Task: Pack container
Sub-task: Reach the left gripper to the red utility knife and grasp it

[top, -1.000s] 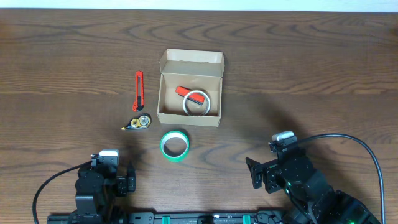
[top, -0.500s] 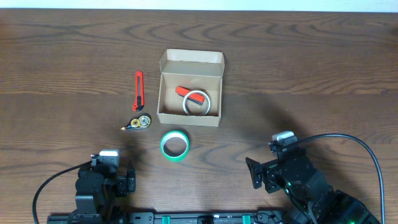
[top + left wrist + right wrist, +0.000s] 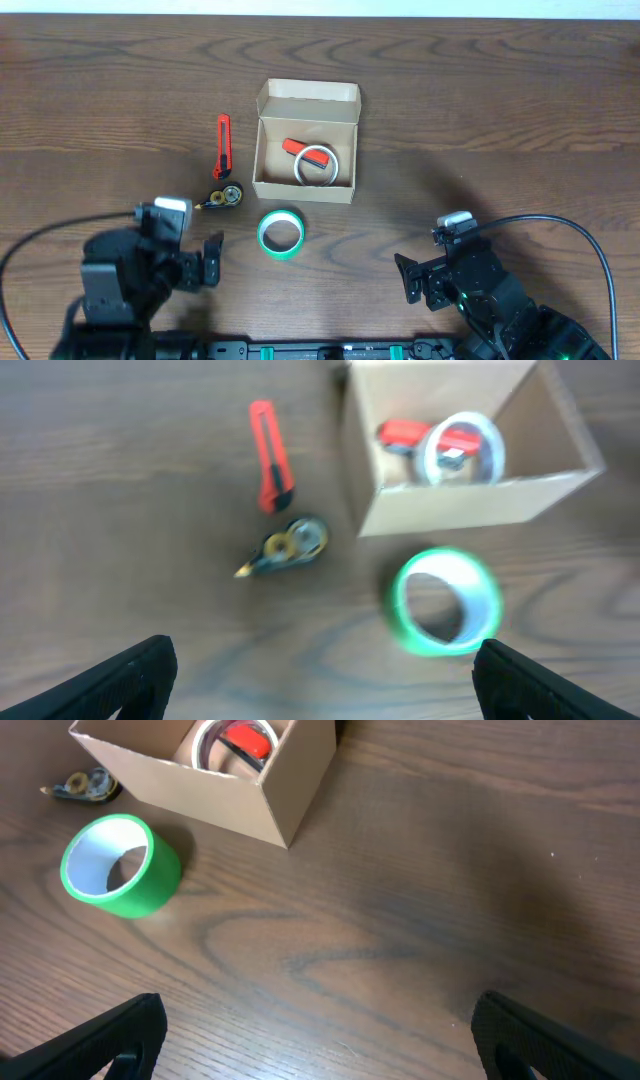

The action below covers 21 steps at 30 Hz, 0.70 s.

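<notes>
Red cutter seen overhead, outside right wrist view, left tool and right tool released

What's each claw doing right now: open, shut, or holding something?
Left claw: open, holding nothing.
Right claw: open, holding nothing.

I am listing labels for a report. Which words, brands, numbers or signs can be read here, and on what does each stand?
None can be read.
The cardboard box, the green tape roll and the red cutter show no print.
Any marking on the small tape dispenser is too small and blurred to read.
</notes>
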Available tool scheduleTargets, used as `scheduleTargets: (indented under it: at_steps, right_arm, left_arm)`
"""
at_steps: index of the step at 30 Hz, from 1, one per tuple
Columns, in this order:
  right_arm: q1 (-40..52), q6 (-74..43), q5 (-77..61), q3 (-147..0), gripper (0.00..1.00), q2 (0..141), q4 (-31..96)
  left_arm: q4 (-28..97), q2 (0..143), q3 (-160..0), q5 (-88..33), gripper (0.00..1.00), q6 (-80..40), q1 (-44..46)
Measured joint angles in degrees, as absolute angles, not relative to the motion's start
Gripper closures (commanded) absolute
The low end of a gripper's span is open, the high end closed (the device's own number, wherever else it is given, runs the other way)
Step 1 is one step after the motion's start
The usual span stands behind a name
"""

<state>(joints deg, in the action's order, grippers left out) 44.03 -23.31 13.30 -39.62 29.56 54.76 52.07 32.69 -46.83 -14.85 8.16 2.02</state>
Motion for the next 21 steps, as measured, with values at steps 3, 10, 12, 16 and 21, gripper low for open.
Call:
scheduleTargets:
  at_steps: [3,10,12,16,21]
  right_arm:
    - [44.0,-23.3,13.3,-39.6,0.01,29.6,54.7]
    - [44.0,-23.3,13.3,-39.6,0.01,29.6,54.7]
    - [44.0,-23.3,13.3,-39.6,0.01,29.6,54.7]
    - [44.0,-23.3,13.3,-39.6,0.01,29.6,54.7]
    - [44.0,-23.4,13.3,-39.6,0.01,29.6,54.7]
  left_arm:
    - [52.1,39.1,-52.4,-17.0,0.05,7.3,2.0]
    - [51.4,55.0,-62.4,-21.6,0.05,6.1,2.0]
    - [50.7,60.0,-64.7,-22.7,0.05,6.0,2.0]
    - [50.0,69.9,-69.5,-22.5,0.04,4.2,2.0]
    - [49.6,82.1,-76.6,-17.8,0.04,1.0,1.9]
